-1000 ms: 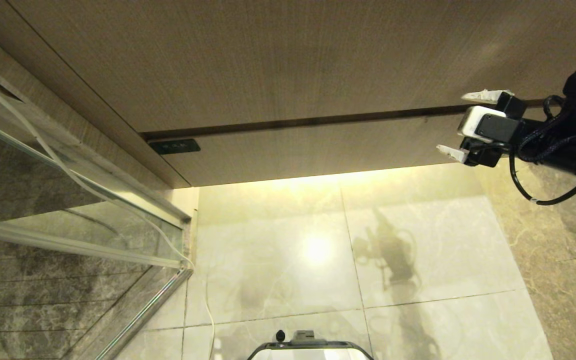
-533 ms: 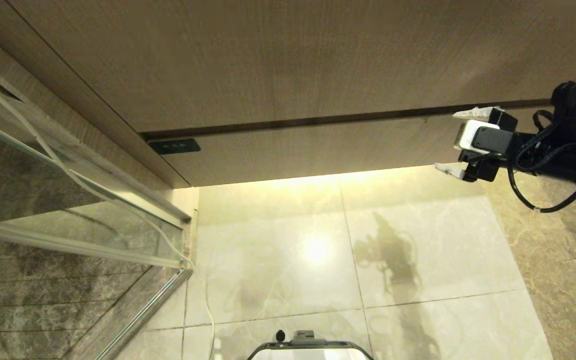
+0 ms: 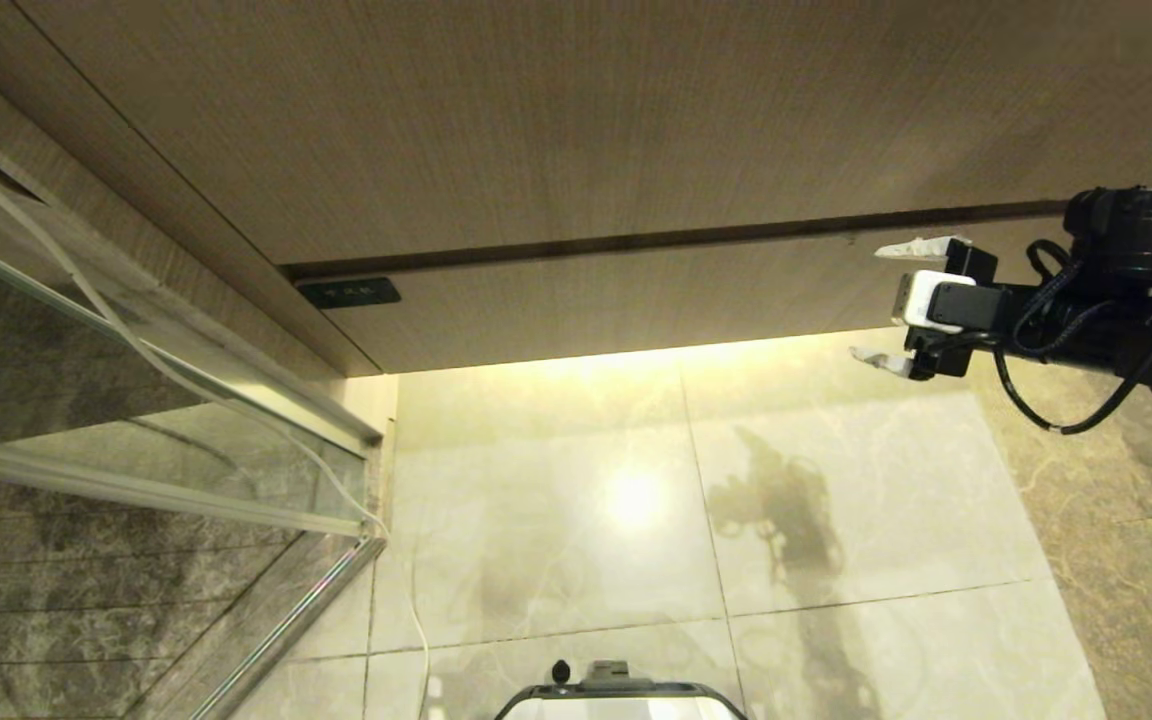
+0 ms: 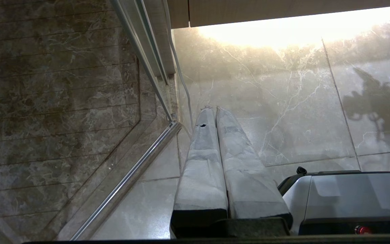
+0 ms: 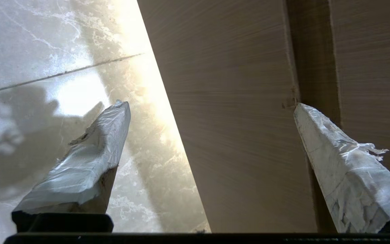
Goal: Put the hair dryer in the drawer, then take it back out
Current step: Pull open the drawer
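The hair dryer is out of view. The drawer point(image 3: 636, 300) is shut; its narrow light-wood front runs under the taller wood panel, with a dark seam between them. At the drawer's right end, my right gripper point(image 3: 871, 303) is open, pointing left along the front. One finger is level with the seam and the other with the drawer's lower edge. In the right wrist view the drawer front point(image 5: 235, 135) fills the space between the spread fingers of the right gripper point(image 5: 210, 105), with nothing held. My left gripper point(image 4: 212, 108) is shut and empty, parked over the floor beside my base.
A glass shower screen point(image 3: 136, 440) with a metal frame stands at the left, and a thin white cable point(image 3: 186, 385) runs down along it. A small black plate point(image 3: 348, 293) sits at the drawer's left end. Lit marble floor point(image 3: 586, 500) lies below, with my base point(image 3: 621, 700) at the near edge.
My right gripper has moved left and a little lower along the drawer front, staying open. The left arm and the drawer have not moved.
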Controlling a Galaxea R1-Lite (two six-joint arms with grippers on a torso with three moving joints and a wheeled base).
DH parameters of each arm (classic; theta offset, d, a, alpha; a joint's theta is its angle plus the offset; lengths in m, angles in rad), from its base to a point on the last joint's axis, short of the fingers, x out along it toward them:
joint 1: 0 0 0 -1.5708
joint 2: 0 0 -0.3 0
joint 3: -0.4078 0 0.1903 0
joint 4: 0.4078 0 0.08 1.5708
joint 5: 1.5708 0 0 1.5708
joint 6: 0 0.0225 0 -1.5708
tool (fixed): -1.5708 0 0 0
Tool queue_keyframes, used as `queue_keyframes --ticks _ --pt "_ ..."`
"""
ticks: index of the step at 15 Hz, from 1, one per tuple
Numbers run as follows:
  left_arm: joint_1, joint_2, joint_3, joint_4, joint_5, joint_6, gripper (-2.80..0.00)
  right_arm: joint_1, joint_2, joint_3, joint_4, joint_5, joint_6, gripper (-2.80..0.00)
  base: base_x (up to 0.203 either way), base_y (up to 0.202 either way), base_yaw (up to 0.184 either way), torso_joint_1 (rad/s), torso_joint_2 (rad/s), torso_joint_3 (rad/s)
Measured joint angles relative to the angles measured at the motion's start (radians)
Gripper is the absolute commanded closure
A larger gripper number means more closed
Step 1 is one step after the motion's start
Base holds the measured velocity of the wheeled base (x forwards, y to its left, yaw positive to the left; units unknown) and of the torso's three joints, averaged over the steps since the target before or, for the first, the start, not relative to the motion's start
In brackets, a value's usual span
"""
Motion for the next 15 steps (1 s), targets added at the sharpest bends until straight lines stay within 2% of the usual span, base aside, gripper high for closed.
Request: queue_keyframes --ticks 15 --pt "0.000 0.000 0.000 0.000 0.001 0.001 0.00 -0.017 0.137 -0.186 -0.015 0.013 0.002 -2.80 0.000 0.000 0.000 0.000 0.00 0.000"
